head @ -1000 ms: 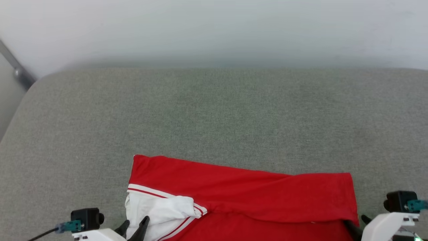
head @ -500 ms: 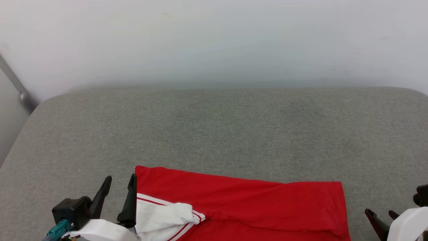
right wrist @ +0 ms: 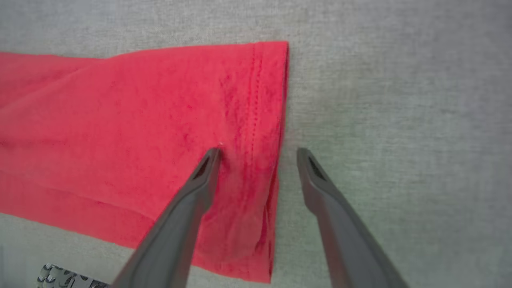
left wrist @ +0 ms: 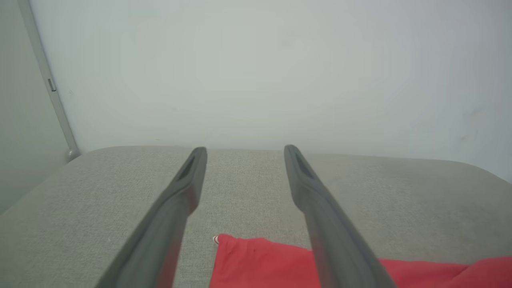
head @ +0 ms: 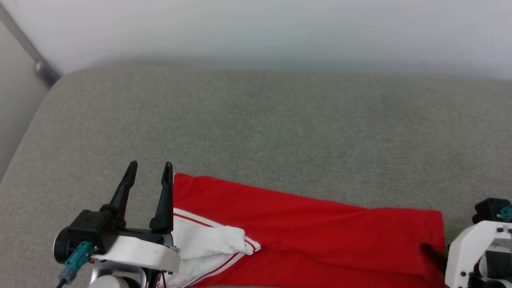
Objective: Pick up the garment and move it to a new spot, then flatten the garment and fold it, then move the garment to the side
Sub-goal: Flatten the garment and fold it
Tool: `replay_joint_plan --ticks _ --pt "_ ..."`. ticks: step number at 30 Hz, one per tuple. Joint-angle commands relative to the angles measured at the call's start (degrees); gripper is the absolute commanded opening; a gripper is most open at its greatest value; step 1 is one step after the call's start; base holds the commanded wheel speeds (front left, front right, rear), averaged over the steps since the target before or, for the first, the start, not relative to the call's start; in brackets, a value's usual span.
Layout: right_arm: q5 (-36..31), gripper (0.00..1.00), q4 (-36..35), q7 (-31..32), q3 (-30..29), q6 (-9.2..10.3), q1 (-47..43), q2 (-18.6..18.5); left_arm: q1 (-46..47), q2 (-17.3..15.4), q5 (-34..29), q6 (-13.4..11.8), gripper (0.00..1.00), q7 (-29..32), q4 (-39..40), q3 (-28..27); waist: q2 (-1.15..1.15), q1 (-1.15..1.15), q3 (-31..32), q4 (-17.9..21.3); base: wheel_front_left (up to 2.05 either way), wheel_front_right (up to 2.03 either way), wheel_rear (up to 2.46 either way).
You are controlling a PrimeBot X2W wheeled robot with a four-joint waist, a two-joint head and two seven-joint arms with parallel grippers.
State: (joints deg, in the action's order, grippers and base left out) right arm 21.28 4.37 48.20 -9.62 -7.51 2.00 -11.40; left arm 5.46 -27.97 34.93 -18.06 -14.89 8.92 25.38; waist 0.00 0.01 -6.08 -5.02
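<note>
The garment (head: pixel 312 228) lies folded into a long red band near the front of the grey cushion, its white sleeve (head: pixel 208 244) with striped trim bunched at the left end. No lettering shows. My left gripper (head: pixel 150 165) stands open just left of the garment's far left corner, holding nothing. In the left wrist view the left gripper (left wrist: pixel 245 149) points over that red corner (left wrist: pixel 256 260) toward the wall. In the right wrist view my right gripper (right wrist: pixel 260 151) is open astride the garment's right hem (right wrist: pixel 256 100), one finger over red cloth, the other over cushion.
The grey cushioned surface (head: pixel 280 120) stretches wide behind the garment, up to a pale wall (head: pixel 256 28). A grey metal pole (head: pixel 40 66) runs down at the far left corner, where the cushion edge rounds off. A dark finger (head: pixel 434 253) of the right gripper shows at the hem.
The head camera shifted. My left gripper rose beside the garment's left corner. The right gripper drew off to the right, then came back over the hem.
</note>
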Motion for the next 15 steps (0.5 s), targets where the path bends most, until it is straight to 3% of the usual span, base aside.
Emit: replay_joint_plan --ticks 1,6,7,8,9,15 --pt "0.5 1.00 1.2 -0.1 0.4 0.04 1.0 0.1 0.8 0.3 -0.6 0.3 1.00 -0.3 -0.2 0.1 0.00 -0.01 -2.7 -1.6 0.00 0.00 0.00" --pt "3.4 1.00 8.2 1.8 2.5 0.03 2.3 0.6 1.9 1.3 -1.4 1.8 1.00 -0.4 -1.5 0.2 0.00 -0.01 -3.9 -2.2 0.00 0.00 0.00" --pt "3.9 0.84 9.1 2.3 3.1 0.03 2.3 0.6 1.9 1.5 -1.5 1.9 1.00 -0.4 -1.7 0.2 0.00 -0.01 -3.8 -2.2 0.00 0.00 0.00" --pt "4.3 0.37 9.7 2.6 3.7 0.03 2.3 0.5 1.9 1.6 -1.7 2.0 1.00 -0.4 -1.9 0.0 0.00 -0.01 -3.7 -2.2 0.00 0.00 0.00" --pt "4.9 0.00 10.0 2.9 4.1 0.03 2.3 0.4 1.7 1.7 -1.6 2.1 1.00 -0.4 -2.1 -0.1 0.00 -0.01 -3.5 -2.1 0.00 0.00 0.00" --pt "6.3 0.00 8.7 1.3 5.5 0.03 4.0 -2.3 0.4 1.4 -2.2 2.0 1.00 -0.4 -3.3 -0.4 0.00 -0.01 -1.8 -1.2 0.00 0.00 0.00"
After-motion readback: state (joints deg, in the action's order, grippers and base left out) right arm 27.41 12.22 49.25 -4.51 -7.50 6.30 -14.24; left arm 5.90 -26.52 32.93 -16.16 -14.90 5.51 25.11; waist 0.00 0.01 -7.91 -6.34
